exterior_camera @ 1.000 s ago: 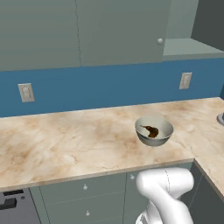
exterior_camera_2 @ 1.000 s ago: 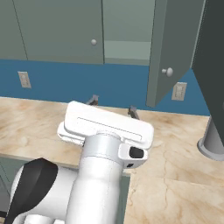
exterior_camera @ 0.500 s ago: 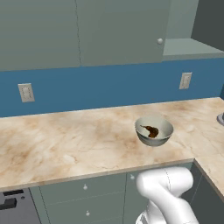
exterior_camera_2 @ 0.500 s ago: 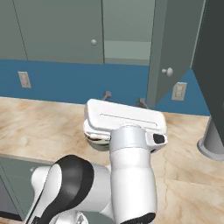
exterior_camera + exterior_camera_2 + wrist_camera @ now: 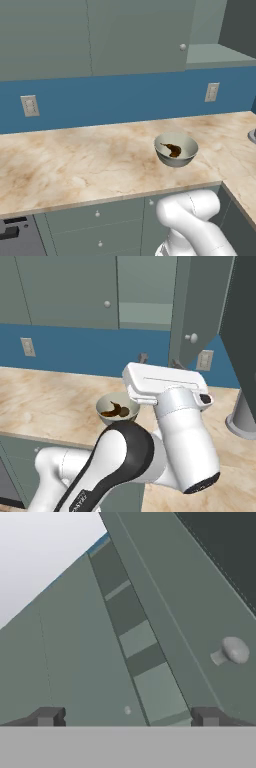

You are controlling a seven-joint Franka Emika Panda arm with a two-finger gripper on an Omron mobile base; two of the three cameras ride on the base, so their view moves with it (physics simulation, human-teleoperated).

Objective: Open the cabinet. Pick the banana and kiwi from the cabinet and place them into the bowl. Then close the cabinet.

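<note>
The cabinet has its left door shut and its right door swung wide open, showing a pale shelf. The grey bowl stands on the counter below, also seen from the right as the bowl. Inside it lie the curved brown banana and a rounder brown lump that looks like the kiwi. My gripper is open and empty, raised above the bowl and pointing at the cabinet. In the hand view the gripper faces the gap between the doors, with the open door's knob at the right.
The marble counter stretches left of the bowl and turns a corner at the right. Wall outlets sit on the blue backsplash. A grey round object stands at the counter's right. Drawer fronts run below the counter edge.
In the right base view the hand has swung rightward and risen, uncovering the bowl. The bowl and the cabinet doors have not moved. The jaws stay open.
</note>
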